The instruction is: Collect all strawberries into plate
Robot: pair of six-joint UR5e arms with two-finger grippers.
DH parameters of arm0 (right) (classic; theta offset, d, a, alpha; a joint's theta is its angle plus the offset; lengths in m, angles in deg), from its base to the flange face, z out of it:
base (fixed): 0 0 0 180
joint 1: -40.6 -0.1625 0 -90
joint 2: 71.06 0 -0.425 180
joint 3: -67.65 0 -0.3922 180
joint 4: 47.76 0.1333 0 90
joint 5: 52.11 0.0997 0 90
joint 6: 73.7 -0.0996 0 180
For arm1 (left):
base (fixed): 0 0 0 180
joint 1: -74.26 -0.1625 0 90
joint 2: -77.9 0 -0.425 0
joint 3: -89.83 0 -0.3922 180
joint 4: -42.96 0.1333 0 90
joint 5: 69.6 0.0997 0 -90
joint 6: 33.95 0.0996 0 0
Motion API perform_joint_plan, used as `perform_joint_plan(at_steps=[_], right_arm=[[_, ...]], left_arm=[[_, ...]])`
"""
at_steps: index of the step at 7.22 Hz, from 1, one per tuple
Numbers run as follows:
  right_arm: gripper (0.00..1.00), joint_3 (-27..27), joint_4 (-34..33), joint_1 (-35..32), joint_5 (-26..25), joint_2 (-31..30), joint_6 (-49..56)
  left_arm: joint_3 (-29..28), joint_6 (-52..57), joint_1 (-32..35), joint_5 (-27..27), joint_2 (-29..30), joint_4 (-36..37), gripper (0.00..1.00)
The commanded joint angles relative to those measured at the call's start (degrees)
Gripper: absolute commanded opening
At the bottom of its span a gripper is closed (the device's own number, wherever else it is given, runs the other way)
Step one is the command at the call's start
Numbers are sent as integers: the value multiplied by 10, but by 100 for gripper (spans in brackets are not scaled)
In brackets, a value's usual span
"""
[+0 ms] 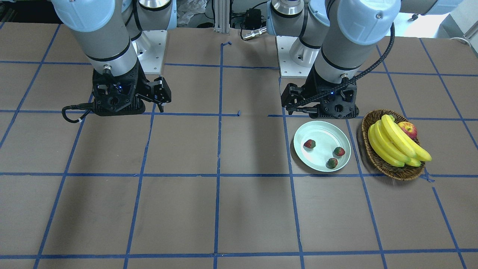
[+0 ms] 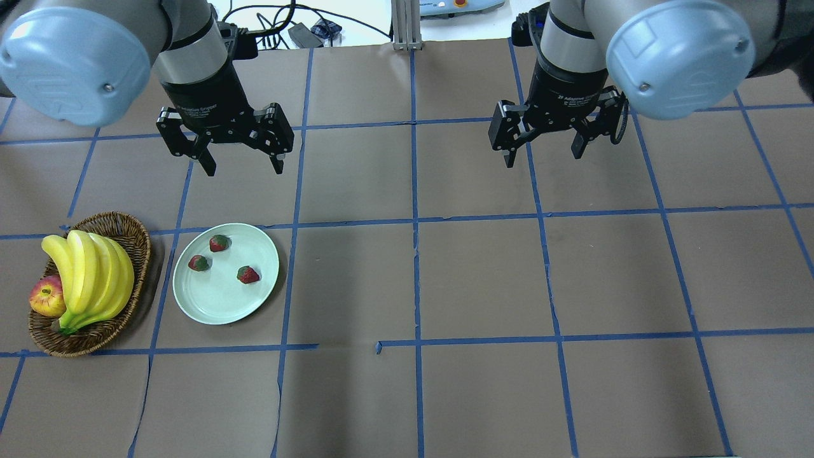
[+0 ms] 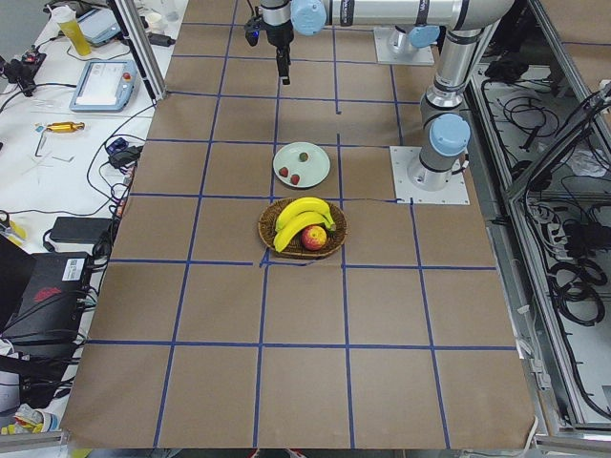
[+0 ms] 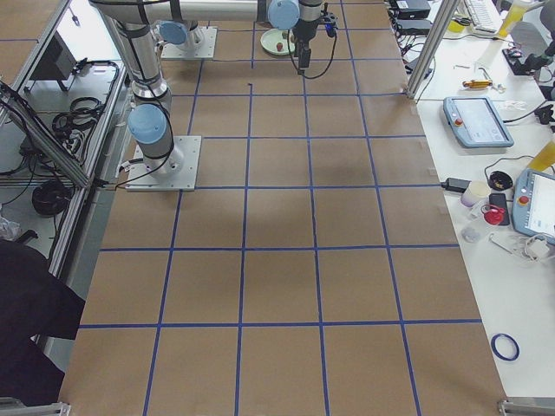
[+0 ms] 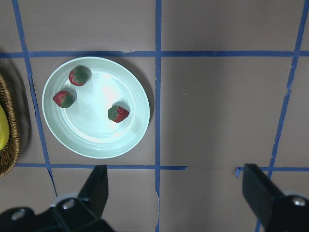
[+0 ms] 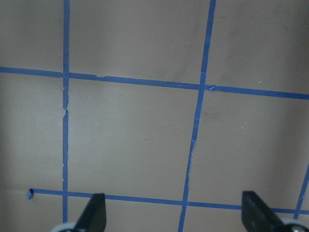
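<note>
Three strawberries lie inside the pale green plate, apart from each other. The left wrist view looks down on the same plate and its berries. My left gripper hangs open and holds nothing, raised above the table on the robot-base side of the plate. My right gripper is also open and holds nothing, far off over bare table; its wrist view shows only brown surface between the fingertips.
A brown wicker basket with bananas and an apple stands right beside the plate, on the side away from the table's middle. Blue tape lines grid the brown table.
</note>
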Motion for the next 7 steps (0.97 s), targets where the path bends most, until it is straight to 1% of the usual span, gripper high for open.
perform_joint_plan(at_steps=[1,3,7], right_arm=[[100,0,-1,0,-3,1,0],[100,1,-1,0,-3,0,1],[100,-1,-1,0,-3,0,1]], left_arm=[[4,-1,0,1,1,-1,100],[5,-5,0,-3,8,-2,100],[-2,-5,1,-8,-14,-2,100]])
